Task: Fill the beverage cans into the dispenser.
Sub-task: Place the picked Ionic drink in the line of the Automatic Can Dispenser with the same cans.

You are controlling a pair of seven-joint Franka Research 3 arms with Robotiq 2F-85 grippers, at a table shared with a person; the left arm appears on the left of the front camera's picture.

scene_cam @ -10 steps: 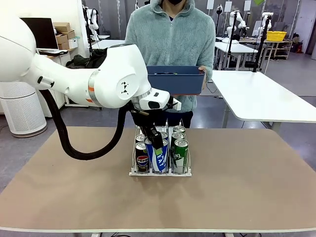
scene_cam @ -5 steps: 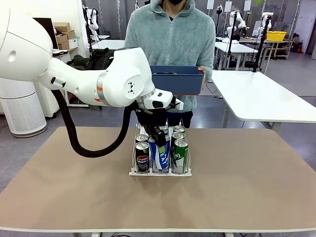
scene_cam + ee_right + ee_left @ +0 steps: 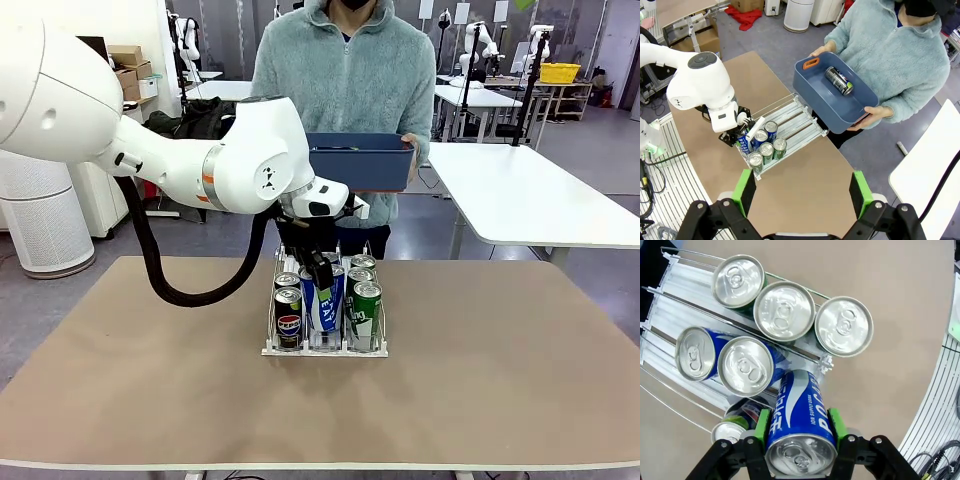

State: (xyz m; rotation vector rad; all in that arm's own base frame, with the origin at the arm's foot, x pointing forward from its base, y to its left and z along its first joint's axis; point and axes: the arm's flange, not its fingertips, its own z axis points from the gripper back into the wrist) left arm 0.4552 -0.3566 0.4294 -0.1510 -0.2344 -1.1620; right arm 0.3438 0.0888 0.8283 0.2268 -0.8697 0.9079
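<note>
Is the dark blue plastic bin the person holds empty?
Not empty: one black drink can lies on its side inside the bin.

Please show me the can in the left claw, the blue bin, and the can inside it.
blue-white can (image 3: pixel 797 412): left wrist view, printed side.
blue bin (image 3: pixel 830 102): right wrist view, bare floor.
can in the bin (image 3: pixel 839 81): right wrist view, dark body.

My tan worktop (image 3: pixel 150 400) stands on a grey floor (image 3: pixel 600 270). To my right is a long white table (image 3: pixel 530 200), and past it a smaller one (image 3: pixel 480 98) and a yellow crate (image 3: pixel 559 73) on a wooden rack. To my left, a white ribbed air unit (image 3: pixel 45 225) sits below stacked cardboard boxes (image 3: pixel 128 62). The light is even.
</note>
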